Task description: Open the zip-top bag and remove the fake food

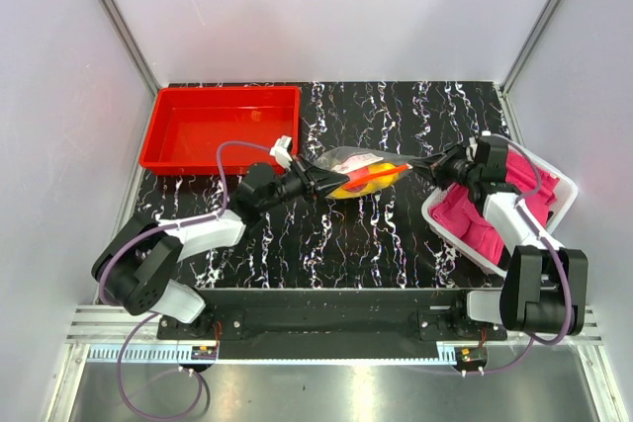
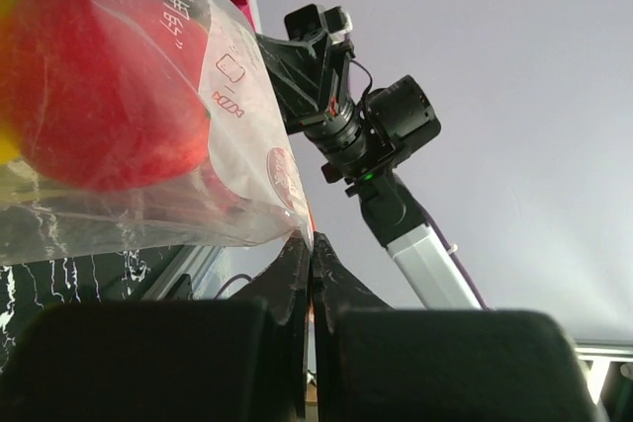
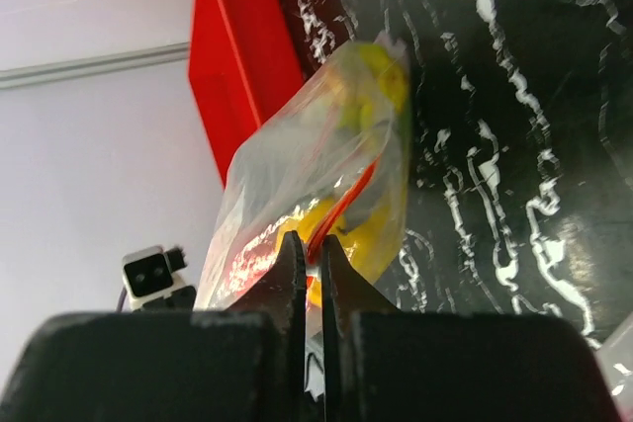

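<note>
The clear zip-top bag hangs stretched between my two grippers above the middle of the black marble table. Its orange-red zip strip runs along it. Yellow fake food shows through the plastic. My left gripper is shut on the bag's left end. My right gripper is shut on the bag's right end. In the left wrist view the bag holds a red round fruit, and the fingers pinch its corner. In the right wrist view the fingers pinch the zip strip over yellow food.
A red tray stands at the back left of the table. A white bin of pink cloth stands at the right, under my right arm. Pale walls close in the table on three sides.
</note>
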